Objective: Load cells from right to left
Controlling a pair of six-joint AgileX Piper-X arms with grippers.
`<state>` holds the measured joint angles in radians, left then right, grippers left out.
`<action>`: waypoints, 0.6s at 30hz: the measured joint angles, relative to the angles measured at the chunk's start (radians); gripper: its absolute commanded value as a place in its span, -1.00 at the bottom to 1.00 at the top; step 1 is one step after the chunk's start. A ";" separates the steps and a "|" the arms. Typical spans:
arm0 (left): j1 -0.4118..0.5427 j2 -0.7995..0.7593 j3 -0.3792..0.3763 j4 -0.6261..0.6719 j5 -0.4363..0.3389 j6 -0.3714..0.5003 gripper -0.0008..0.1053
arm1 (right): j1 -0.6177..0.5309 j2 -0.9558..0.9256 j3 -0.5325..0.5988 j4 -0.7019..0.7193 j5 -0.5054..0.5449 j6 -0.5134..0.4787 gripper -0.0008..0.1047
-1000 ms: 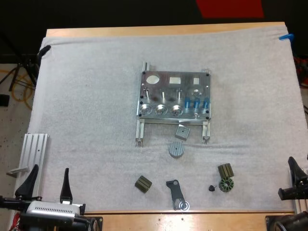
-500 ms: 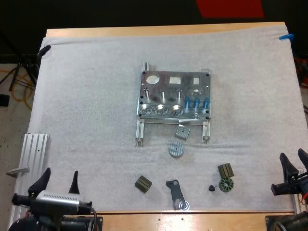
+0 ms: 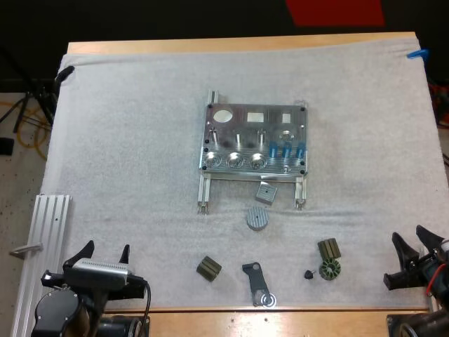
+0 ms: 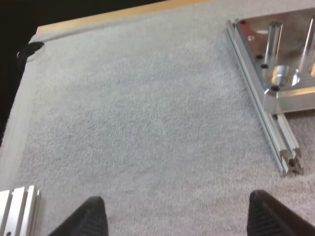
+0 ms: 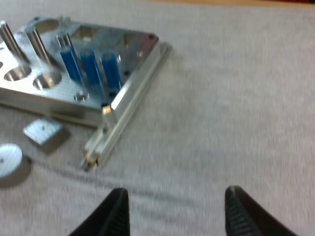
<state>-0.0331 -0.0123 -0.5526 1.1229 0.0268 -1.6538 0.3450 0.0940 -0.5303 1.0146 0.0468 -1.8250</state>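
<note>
The metal fixture [image 3: 254, 140] lies mid-mat on two rails, with three blue cylinders [image 3: 285, 149] standing in its right-hand part. My left gripper [image 3: 106, 249] hovers open at the mat's near left corner. In the left wrist view its fingers [image 4: 93, 216] stand wide apart over bare mat, with the fixture's corner [image 4: 275, 64] ahead. My right gripper [image 3: 410, 236] is open at the mat's near right edge. The right wrist view has my right gripper [image 5: 177, 190] open over bare mat, facing the fixture [image 5: 59, 93] and the blue cylinders [image 5: 91, 64].
In front of the fixture lie a square metal block [image 3: 265, 192] and a round disc [image 3: 257, 218]. Nearer me are two dark ridged blocks [image 3: 208, 268] [image 3: 328, 248], a toothed ring [image 3: 330, 269], a black lever [image 3: 257, 281] and a small knob [image 3: 309, 274]. An aluminium rail [image 3: 49, 225] lies off the mat's left edge.
My left gripper has swung right and lower along the near edge. My right gripper has moved left onto the mat's near right corner. The fixture and loose parts have not moved.
</note>
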 measured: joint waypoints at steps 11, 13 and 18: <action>0.000 0.000 0.008 -0.038 0.000 0.001 0.13 | 0.000 0.000 0.000 0.027 0.000 0.000 -0.15; 0.000 0.000 0.021 -0.061 0.000 0.001 0.13 | 0.000 0.000 0.000 0.027 0.000 0.000 -0.15; 0.000 0.000 0.040 -0.089 0.004 0.001 0.13 | 0.000 0.000 0.000 0.027 0.000 0.000 -0.15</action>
